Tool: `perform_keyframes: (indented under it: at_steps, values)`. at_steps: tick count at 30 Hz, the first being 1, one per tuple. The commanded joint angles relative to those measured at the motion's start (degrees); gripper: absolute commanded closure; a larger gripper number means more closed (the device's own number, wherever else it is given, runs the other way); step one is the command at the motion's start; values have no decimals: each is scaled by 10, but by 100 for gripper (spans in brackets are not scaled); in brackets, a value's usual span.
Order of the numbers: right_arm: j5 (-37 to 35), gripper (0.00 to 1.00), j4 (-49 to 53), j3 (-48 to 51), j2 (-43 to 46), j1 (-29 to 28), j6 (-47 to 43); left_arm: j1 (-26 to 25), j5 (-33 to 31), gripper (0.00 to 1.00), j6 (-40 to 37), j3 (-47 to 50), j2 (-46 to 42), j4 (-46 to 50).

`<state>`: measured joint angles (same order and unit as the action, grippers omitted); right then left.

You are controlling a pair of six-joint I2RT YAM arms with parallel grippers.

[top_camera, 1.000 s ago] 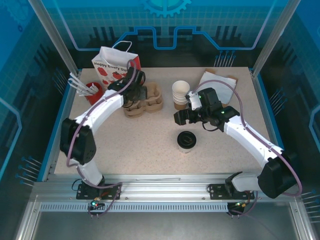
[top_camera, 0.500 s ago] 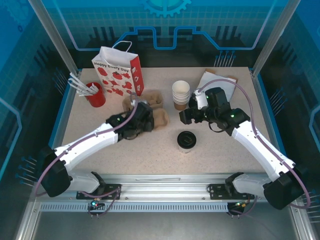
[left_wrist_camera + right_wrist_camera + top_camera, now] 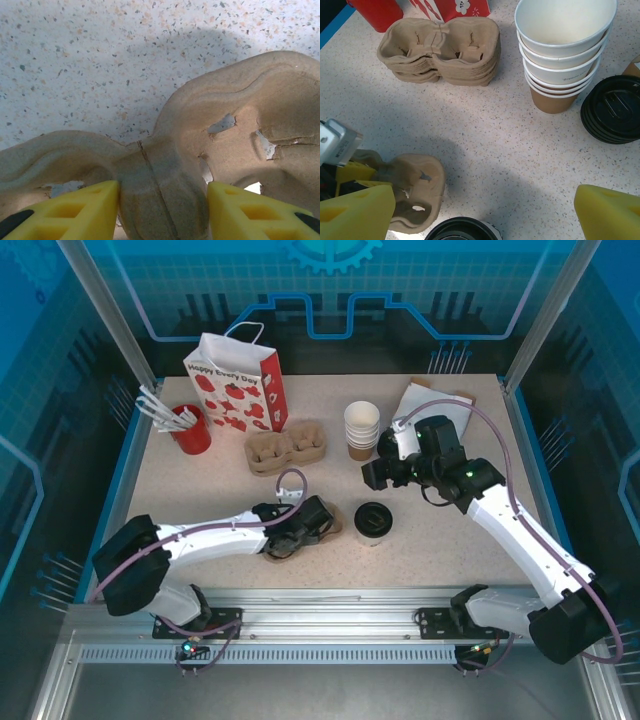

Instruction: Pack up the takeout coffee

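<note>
The takeout coffee (image 3: 373, 521), a pale cup under a black lid, stands upright at the table's near middle; its lid rim (image 3: 462, 230) peeks in at the bottom of the right wrist view. My left gripper (image 3: 305, 525) lies low just left of it, opening around the narrow waist of a brown pulp cup carrier (image 3: 225, 140), yellow fingers on both sides. That carrier (image 3: 415, 192) rests on the table beside the cup. My right gripper (image 3: 375, 473) hovers open behind the coffee, nothing between its fingers (image 3: 355, 210).
A stack of spare carriers (image 3: 287, 448) and a stack of lidless white cups (image 3: 361, 428) stand farther back, with black lids (image 3: 615, 107) beside them. A red-printed gift bag (image 3: 235, 380) and a red holder of stirrers (image 3: 190, 428) occupy the back left; paper sleeves (image 3: 435, 400) lie back right.
My left arm has pulled one carrier off the stack and swept it forward and right to beside the coffee. The right gripper has shifted slightly right and stayed open.
</note>
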<state>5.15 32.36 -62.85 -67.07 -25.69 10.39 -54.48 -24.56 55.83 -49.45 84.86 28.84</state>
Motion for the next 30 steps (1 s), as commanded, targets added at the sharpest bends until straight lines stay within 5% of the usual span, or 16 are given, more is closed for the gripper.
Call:
perform_keyframes:
  at_steps: [1,9,14,24,30]
  values:
    - [11,6,5,8,8,6,-8,-6,-21,49,28,-19,15,-11]
    - [14,6,9,2,9,6,-6,-6,-26,38,2,-36,1,-3]
    - [12,6,18,2,22,5,-4,11,-34,31,-87,-57,-48,17]
    - [18,6,-34,-7,25,-69,-13,272,99,21,-332,-146,-167,10]
    - [17,6,-49,-31,-12,-94,-10,441,199,19,-334,-262,-94,-4]
